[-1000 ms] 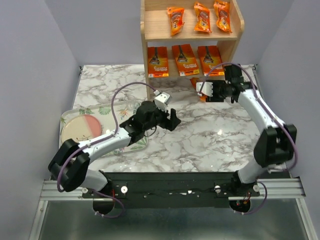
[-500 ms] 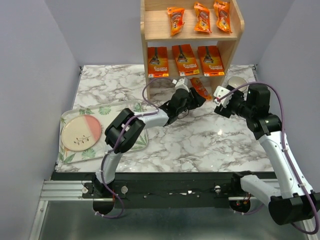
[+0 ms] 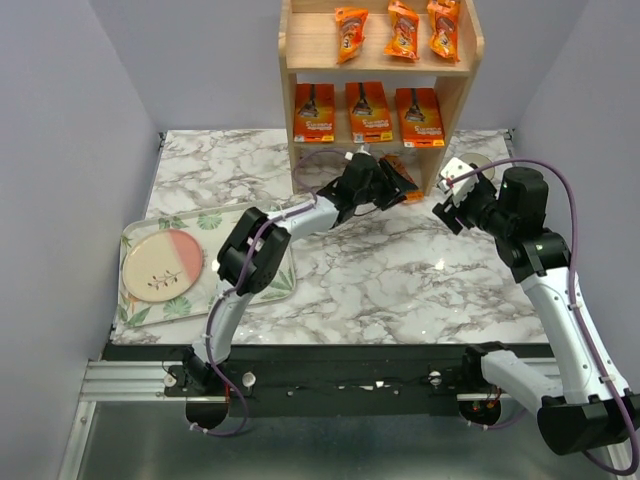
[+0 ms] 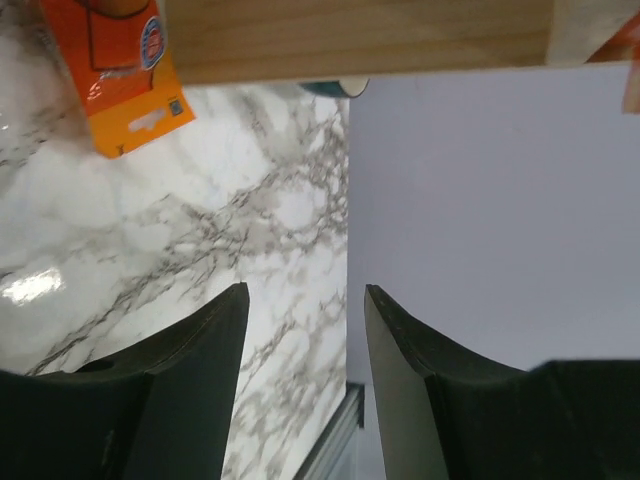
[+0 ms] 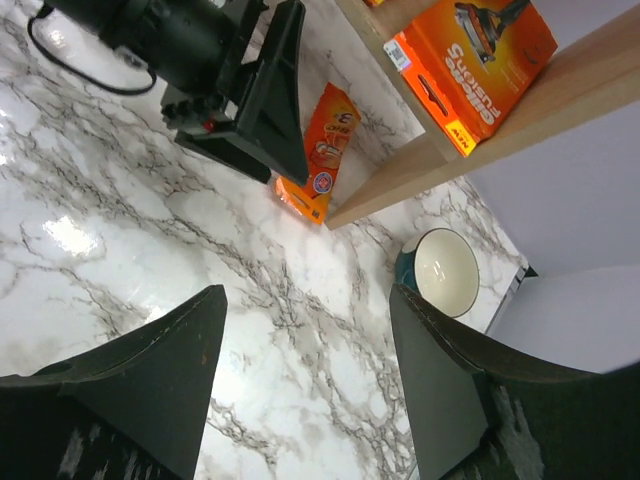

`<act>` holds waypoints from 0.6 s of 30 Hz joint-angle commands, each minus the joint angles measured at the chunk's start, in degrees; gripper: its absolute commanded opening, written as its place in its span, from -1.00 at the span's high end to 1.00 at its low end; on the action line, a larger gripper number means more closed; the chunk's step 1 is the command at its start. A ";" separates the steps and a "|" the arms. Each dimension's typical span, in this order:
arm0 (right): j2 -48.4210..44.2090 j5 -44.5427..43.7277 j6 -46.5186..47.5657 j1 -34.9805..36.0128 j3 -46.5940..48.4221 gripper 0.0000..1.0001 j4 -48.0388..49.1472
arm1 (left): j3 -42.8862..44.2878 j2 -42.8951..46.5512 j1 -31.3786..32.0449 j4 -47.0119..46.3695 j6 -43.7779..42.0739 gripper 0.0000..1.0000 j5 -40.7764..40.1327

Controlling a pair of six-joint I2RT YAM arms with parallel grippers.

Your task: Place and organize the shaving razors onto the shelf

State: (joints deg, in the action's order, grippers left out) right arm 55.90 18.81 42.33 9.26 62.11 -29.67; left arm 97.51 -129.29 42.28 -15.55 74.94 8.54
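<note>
Three narrow orange razor packs (image 3: 392,30) lie on the top tier of the wooden shelf (image 3: 464,92), and three wide orange cards (image 3: 367,112) stand on its lower tier. One more narrow pack (image 3: 403,178) (image 5: 320,155) (image 4: 120,80) lies flat on the marble in front of the shelf's right post. My left gripper (image 3: 388,188) (image 4: 305,295) (image 5: 265,110) reaches in beside that pack, open, with nothing between its fingers. To the right, my right gripper (image 3: 445,207) (image 5: 308,295) hovers over bare marble, open and empty.
A teal bowl with a cream inside (image 3: 478,162) (image 5: 447,270) sits right of the shelf, behind my right wrist. A leaf-print tray (image 3: 140,305) holding a pink and cream plate (image 3: 162,265) lies at the left edge. Grey walls enclose the table.
My left arm stretched from the middle of the table up to the loose pack by the shelf. My right gripper drew back from that pack to the right.
</note>
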 commanded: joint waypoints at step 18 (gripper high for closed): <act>1.93 -2.46 -4.71 -0.12 -0.23 -0.48 3.39 | 10.06 -13.17 -5.37 3.42 -5.59 -0.29 6.41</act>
State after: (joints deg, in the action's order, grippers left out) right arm 57.47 17.63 38.50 9.26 62.08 -27.88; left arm 104.55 -139.63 34.89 -7.92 70.87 17.54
